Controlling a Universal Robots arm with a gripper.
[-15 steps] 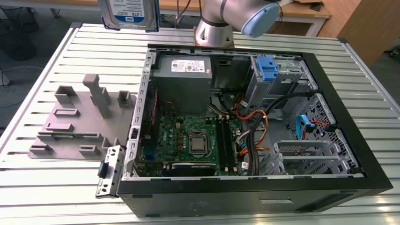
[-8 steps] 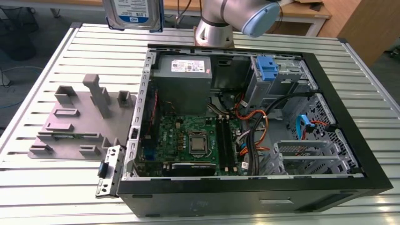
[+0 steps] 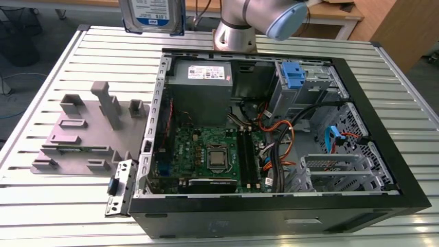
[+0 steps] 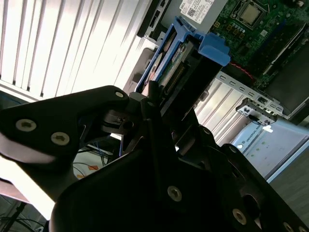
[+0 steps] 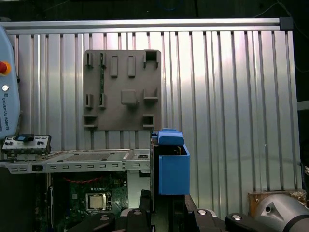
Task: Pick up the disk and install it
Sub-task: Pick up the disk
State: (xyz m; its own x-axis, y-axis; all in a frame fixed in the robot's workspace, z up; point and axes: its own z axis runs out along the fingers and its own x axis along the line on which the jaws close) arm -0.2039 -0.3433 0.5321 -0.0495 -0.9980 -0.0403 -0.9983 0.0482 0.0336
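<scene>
In the exterior view the disk point(image 3: 152, 15) hangs in the air beyond the far corner of the open computer case point(image 3: 274, 216) on the exterior view's left, upright with its long axis vertical and its label facing the camera. The case holds a power supply point(image 3: 202, 77), a motherboard point(image 3: 205, 154) and loose cables point(image 3: 281, 128). In the second wrist view the gripper point(image 4: 161, 104) is clamped narrowly on the disk point(image 4: 171, 67), whose long axis runs straight out from it, blue frame at the far end, toward the case point(image 4: 270, 111). In the first wrist view the disk point(image 5: 173, 166) points from the gripper point(image 5: 166, 208) at the table point(image 5: 231, 96) just beside the case point(image 5: 87, 155), with the grey holder point(image 5: 120, 89) beyond.
</scene>
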